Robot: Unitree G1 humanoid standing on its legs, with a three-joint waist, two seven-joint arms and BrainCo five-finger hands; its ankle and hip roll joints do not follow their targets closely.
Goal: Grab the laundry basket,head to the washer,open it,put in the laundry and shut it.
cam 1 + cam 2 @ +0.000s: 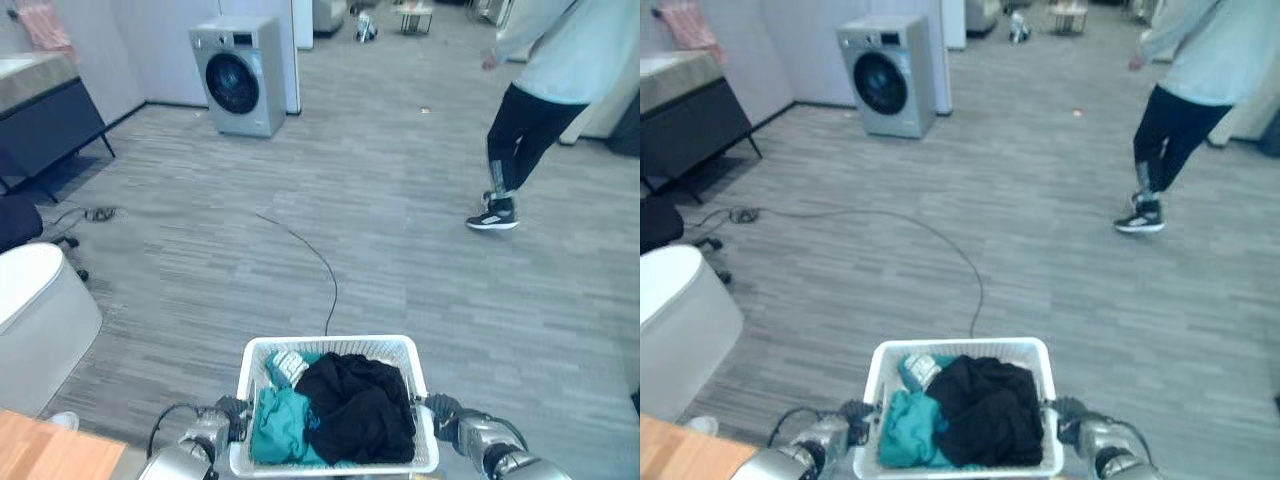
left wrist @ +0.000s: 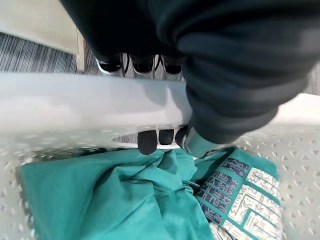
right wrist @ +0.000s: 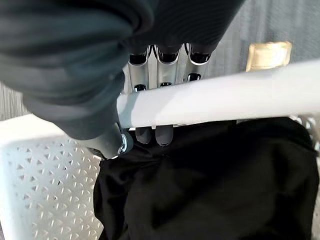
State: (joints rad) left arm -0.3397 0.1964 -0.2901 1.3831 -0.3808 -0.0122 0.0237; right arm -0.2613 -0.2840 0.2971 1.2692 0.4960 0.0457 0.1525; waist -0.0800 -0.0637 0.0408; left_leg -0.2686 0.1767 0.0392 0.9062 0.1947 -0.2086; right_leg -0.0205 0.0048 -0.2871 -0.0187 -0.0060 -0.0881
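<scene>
Wrist views show what the head views cannot: left hand [image 2: 160,137] fingers curl under the white laundry basket [image 1: 330,347] rim beside teal cloth [image 2: 115,200], and right hand [image 3: 155,132] fingers hook the opposite rim above black cloth [image 3: 215,185]. From the head, the basket hangs low between both arms over grey plank floor [image 1: 400,200]; washer [image 1: 240,75] stands far ahead left, door shut, a person [image 1: 545,90] at right

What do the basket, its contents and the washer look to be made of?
Laundry basket: white, likely moulded plastic, its walls perforated with small cut-outs and a smooth rim.
Teal garment and black garment: soft fabric, creased and matte; the patterned cloth looks woven or printed.
Washer: silver-grey painted metal or plastic casing, with a dark, probably glass, round door.
</scene>
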